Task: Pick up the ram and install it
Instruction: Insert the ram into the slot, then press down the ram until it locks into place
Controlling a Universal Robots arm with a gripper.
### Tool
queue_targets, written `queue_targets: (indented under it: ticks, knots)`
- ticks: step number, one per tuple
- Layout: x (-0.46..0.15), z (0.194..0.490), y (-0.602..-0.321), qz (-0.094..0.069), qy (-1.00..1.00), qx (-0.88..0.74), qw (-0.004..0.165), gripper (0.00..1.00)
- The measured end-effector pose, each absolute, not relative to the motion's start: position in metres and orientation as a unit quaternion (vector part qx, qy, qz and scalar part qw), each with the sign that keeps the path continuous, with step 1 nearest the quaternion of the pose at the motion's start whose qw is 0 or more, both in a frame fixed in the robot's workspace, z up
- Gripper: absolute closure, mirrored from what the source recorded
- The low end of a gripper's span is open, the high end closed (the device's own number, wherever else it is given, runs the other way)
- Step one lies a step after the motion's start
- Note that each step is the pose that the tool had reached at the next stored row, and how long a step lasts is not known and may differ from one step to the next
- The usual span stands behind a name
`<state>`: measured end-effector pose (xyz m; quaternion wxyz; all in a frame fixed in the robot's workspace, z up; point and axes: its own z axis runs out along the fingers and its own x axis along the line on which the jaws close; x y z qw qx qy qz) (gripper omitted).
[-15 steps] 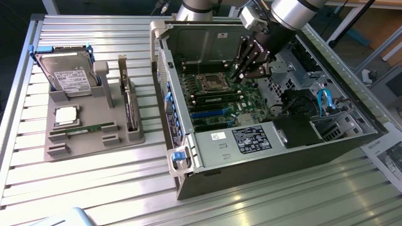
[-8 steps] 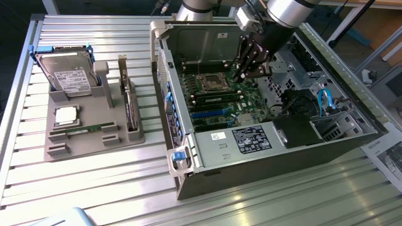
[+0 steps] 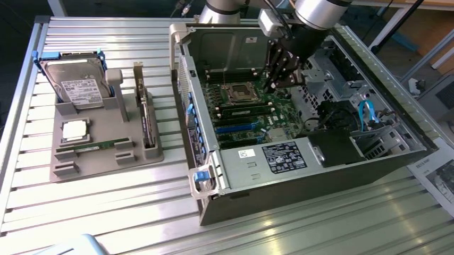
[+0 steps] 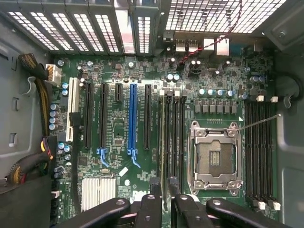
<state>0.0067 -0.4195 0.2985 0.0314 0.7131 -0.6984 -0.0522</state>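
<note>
inside the computer case (image 3: 298,178) the gripper (image 4: 164,189) hangs over the board, just beside the empty processor socket (image 4: 213,159). the ram stick (image 4: 164,137) lies edge-on along a slot beside that socket, under the gripper; whether it is gripped, i cannot tell.

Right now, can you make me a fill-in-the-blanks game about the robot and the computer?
1. The gripper hangs inside the open computer ___.
2. One green ram lies in the gray holder, beside the square silver ___.
3. On the motherboard, among the black ones, one long card slot is coloured ___.

Missing words: case; processor chip; blue.
</note>
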Motion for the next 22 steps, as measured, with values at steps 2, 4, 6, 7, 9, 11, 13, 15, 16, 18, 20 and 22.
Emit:
queue_targets:
  ticks: [2, 4, 6, 7, 9, 11, 13, 15, 16, 18, 20, 22]
  knots:
    - [0.004, 0.299, -0.419, -0.048, -0.699, 0.713, 0.027, 0.80]
    - [0.001, 0.299, -0.419, -0.042, -0.699, 0.714, 0.022, 0.80]
    - [0.000, 0.299, -0.419, -0.041, -0.699, 0.714, 0.021, 0.80]
    - [0.000, 0.299, -0.419, -0.041, -0.699, 0.714, 0.021, 0.80]
    - [0.000, 0.303, -0.419, -0.041, -0.699, 0.714, 0.021, 0.80]
    - [0.000, 0.309, -0.419, -0.041, -0.699, 0.714, 0.021, 0.80]
    - [0.000, 0.313, -0.419, -0.041, -0.699, 0.714, 0.021, 0.80]
    - [0.000, 0.314, -0.419, -0.041, -0.699, 0.714, 0.021, 0.80]
    - [0.000, 0.314, -0.419, -0.041, -0.699, 0.714, 0.021, 0.80]
    - [0.000, 0.314, -0.419, -0.041, -0.699, 0.714, 0.021, 0.80]
    - [0.000, 0.314, -0.419, -0.041, -0.699, 0.714, 0.021, 0.80]
    - [0.000, 0.314, -0.419, -0.041, -0.699, 0.714, 0.021, 0.80]
